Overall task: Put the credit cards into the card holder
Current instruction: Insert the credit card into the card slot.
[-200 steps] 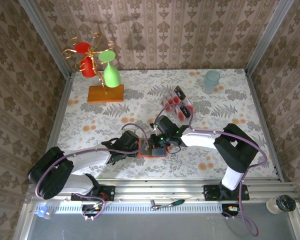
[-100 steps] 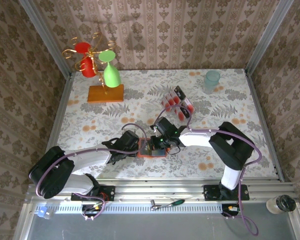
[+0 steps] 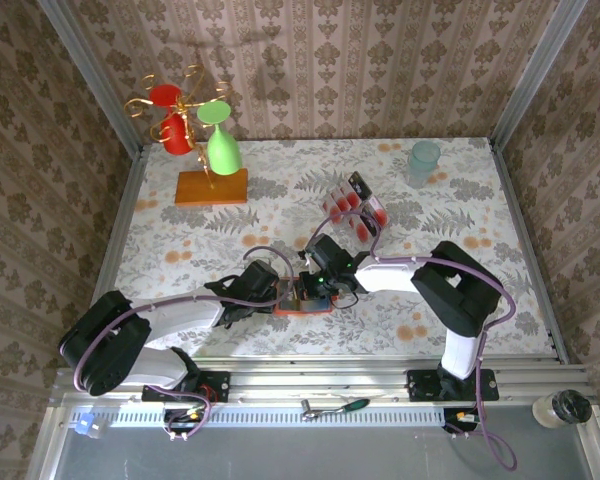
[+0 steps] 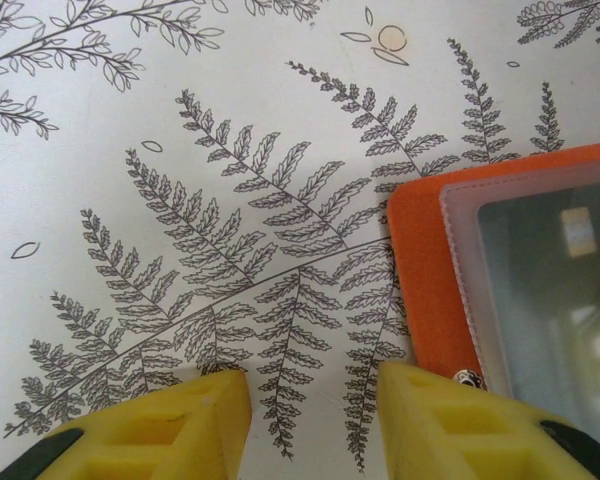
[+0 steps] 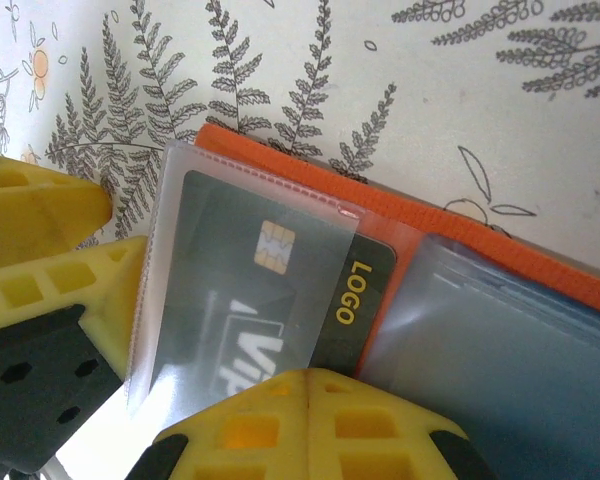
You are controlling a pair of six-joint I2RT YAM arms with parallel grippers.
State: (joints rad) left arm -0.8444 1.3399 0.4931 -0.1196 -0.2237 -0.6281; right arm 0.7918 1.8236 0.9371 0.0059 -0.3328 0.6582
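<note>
Looking down from high behind onto the whole surface (image 3: 280, 215); from each wrist, close above the card holder (image 4: 420, 270), shared by all three views.

Card holder (image 5: 302, 172): orange-red, lying open, near middle.
Black card (image 5: 365, 290): partly inside the clear sleeve (image 5: 170, 230).
Other cards (image 3: 355, 208): fanned pile, farther right.

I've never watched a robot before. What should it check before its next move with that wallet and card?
1. The card holder lies open and flat: ok.
2. The black card is fully inside the clear sleeve: not ok, its LOGO end sticks out.
3. The right gripper has a firm hold of that card: cannot tell.
4. The left gripper steadies the holder: cannot tell; it is open beside the orange edge.
5. The other credit cards lie uncovered farther back: ok.
</note>
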